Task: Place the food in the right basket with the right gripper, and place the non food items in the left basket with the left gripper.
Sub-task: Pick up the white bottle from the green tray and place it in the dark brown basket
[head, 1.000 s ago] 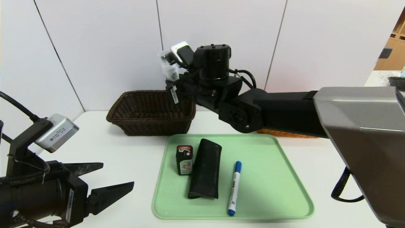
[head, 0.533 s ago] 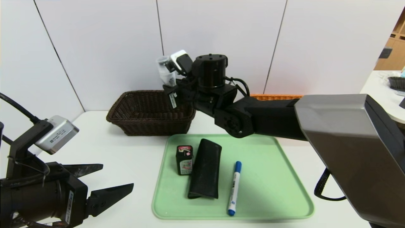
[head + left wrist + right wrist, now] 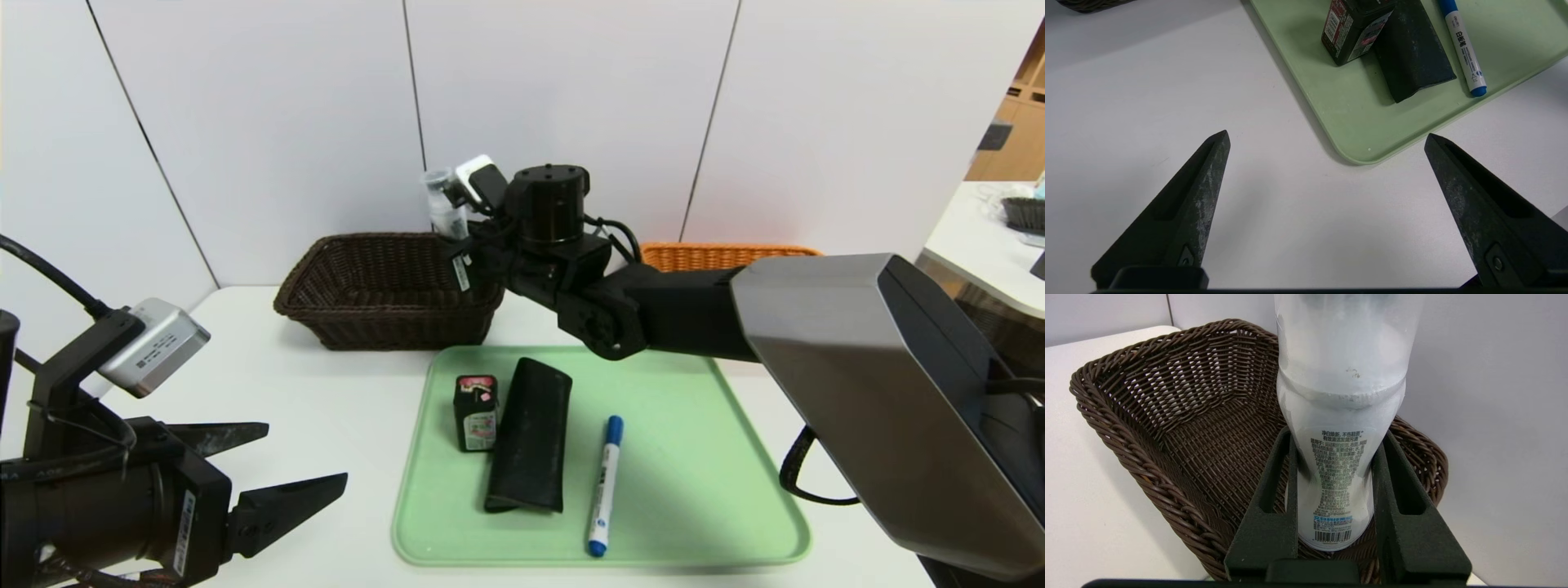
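My right gripper (image 3: 1337, 435) is shut on a white plastic bottle (image 3: 1339, 416) with printed text and a barcode. It holds the bottle (image 3: 445, 204) upright above the back right corner of the brown wicker basket (image 3: 384, 327), whose rim (image 3: 1126, 428) shows below it. The orange basket (image 3: 718, 255) peeks out behind the right arm. On the green tray (image 3: 694, 490) lie a small black box with a pink top (image 3: 476, 412), a black pouch (image 3: 531, 437) and a blue-capped marker (image 3: 604, 486). My left gripper (image 3: 304, 452) hovers open over the table at the front left, holding nothing.
The right arm stretches across the back of the tray, from the right side to the brown basket. In the left wrist view the tray's near corner (image 3: 1355, 130) lies between the left fingertips, with the box (image 3: 1351, 28), pouch (image 3: 1408, 57) and marker (image 3: 1464, 49) beyond.
The right arm has come down and shifted slightly right with the bottle, uncovering more of the orange basket. The left arm has stayed put.
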